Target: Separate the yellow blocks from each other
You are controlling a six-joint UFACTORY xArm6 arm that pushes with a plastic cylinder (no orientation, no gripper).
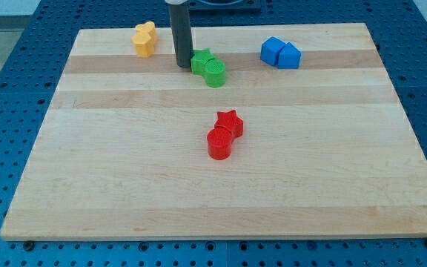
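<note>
Two yellow blocks [145, 39] sit pressed together near the view's top left of the wooden board [124, 163]; their shapes are hard to tell apart. My tip [183, 66] rests on the board to the right of the yellow blocks, a short gap away. It stands just left of a green star [201, 59], touching or nearly touching it. A green cylinder [214, 73] sits against the star's lower right.
Two blue blocks [281, 53] sit together at the view's top right. A red star [229, 122] and a red cylinder [219, 143] touch each other near the board's middle. A blue perforated table [6, 111] surrounds the board.
</note>
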